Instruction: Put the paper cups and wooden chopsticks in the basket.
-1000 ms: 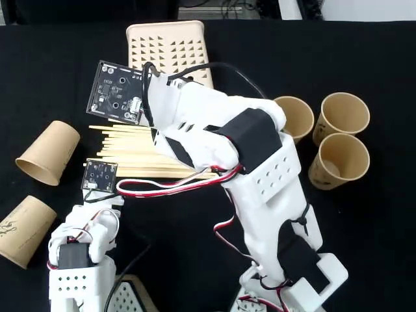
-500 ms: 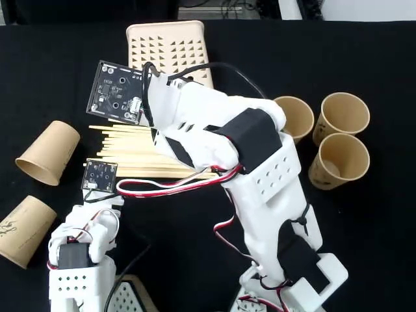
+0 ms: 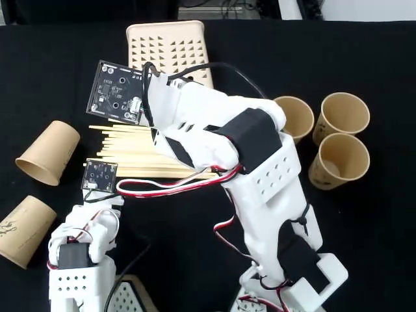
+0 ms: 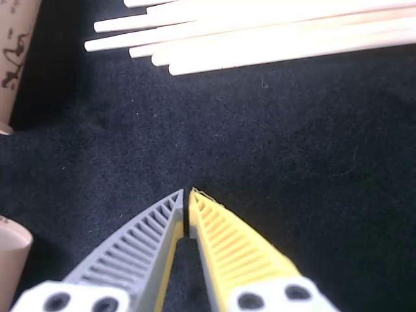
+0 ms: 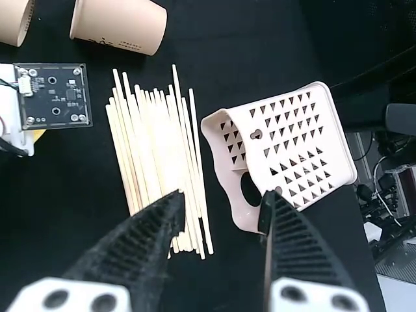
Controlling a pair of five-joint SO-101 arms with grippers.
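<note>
The right gripper (image 5: 221,201) hangs above the wooden chopsticks (image 3: 123,149), fingers apart, with the basket (image 3: 166,49) just beyond them. The left gripper (image 4: 188,195), fingers together, sits nearer. Fallen cups (image 3: 47,153) lie left; upright cups (image 3: 338,161) stand right.

We see tan paper cups (image 3: 341,114), pale wooden chopsticks (image 3: 130,140), a cream basket (image 3: 166,45) patterned with triangular holes, a black table (image 3: 377,58), and a grey-and-yellow left gripper (image 4: 187,194).

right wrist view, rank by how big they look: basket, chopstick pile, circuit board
1-2. basket and chopstick pile: about alike, the pile longer and the basket wider, so I won't rank them.
3. circuit board: clearly smallest.
</note>
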